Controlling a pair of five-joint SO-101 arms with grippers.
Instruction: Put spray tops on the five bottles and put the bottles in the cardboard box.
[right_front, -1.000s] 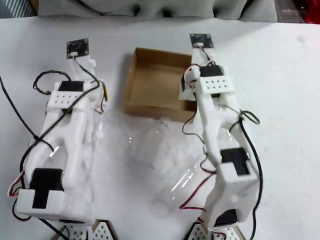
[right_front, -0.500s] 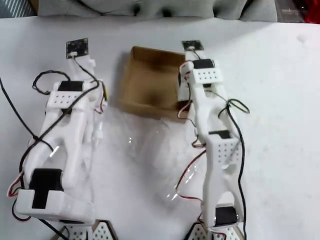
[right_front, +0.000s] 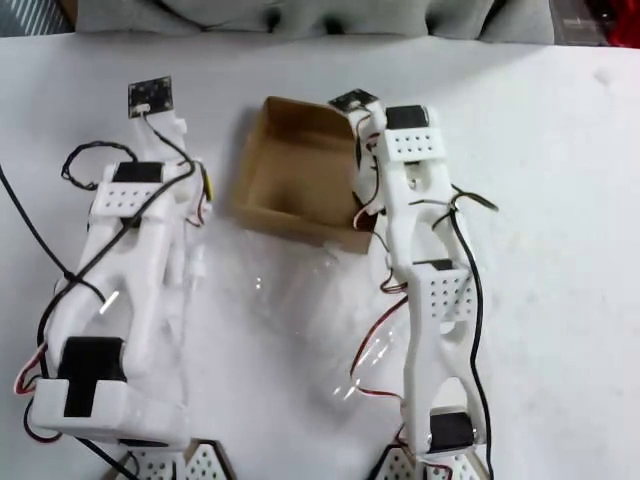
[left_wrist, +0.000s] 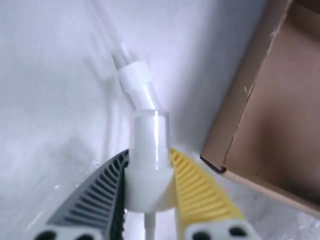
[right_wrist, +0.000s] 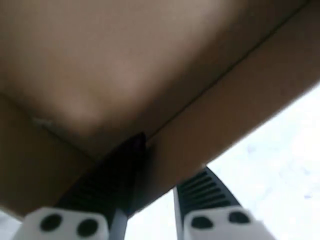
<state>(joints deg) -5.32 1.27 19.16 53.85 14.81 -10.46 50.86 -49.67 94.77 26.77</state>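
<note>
- Cardboard box (right_front: 300, 170), in the high view, has slid toward the left arm (right_front: 135, 240) and turned a little over the last second. Meanwhile the right arm (right_front: 415, 200) has stretched forward along the box's right wall. The left arm has kept still. Clear plastic (right_front: 258, 283) glints on the white table (right_front: 560, 250) between the arms; whether it is bottles cannot be told.
- Left wrist view: the left gripper (left_wrist: 148, 152) has its grey and yellow fingers (left_wrist: 200, 195) closed on a white spray top (left_wrist: 146, 187). It is held over the table, with a corner of the box close by. No bottle neck can be made out at the top.
- Right wrist view: the right gripper (right_wrist: 172, 157) straddles the box wall, one finger inside and one outside, not closed on the cardboard. Judged from this, the right arm is dragging the box into a handier place rather than loading it. The box looks empty, so both capping and packing seem yet to be done.
</note>
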